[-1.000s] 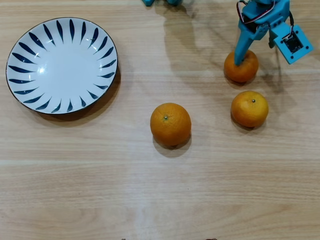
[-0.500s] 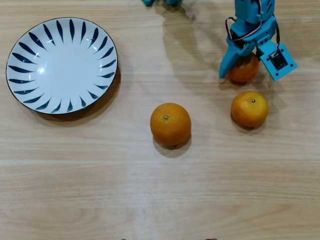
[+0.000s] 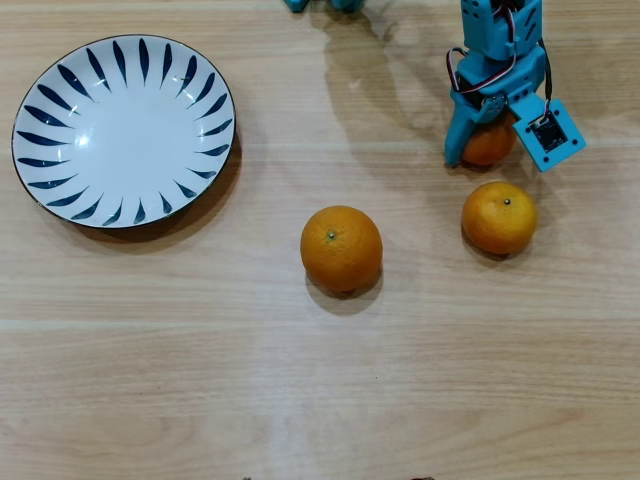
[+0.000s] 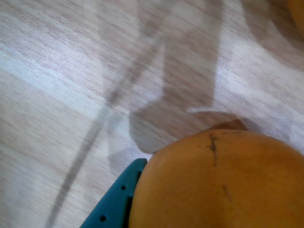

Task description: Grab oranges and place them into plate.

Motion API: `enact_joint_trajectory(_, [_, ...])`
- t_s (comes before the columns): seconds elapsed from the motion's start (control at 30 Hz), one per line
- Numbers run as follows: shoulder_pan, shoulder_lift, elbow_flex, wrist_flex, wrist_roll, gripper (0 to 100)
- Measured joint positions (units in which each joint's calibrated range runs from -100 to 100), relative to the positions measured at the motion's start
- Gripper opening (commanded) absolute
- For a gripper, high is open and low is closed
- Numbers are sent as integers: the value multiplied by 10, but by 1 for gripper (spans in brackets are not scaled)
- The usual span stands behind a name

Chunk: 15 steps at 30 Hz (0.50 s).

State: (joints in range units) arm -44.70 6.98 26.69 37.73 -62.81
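At upper right in the overhead view, the pincer (image 3: 487, 140) straddled an orange (image 3: 490, 146); whether it was clamped, I cannot tell. A loose grip could let the fruit roll across the tabletop (image 3: 320, 380).

In the overhead view the arm has swung squarely over the orange (image 3: 487, 146) nearest the tabletop's far right corner. Its jaws, earlier resting on top of that fruit, now sit down around it, hiding more of it than before.

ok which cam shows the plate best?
Overhead view: the plate is fully in frame at the left, empty, blue strokes around its rim clear. The wrist view doesn't show it at all, only an orange up close, the table and a teal finger.
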Motion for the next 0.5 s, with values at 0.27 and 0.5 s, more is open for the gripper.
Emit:
enact_joint_trajectory(0.27, [4, -1, 1, 0, 0, 34])
enact_joint_trajectory(0.5, [51, -85, 91, 16, 17, 34])
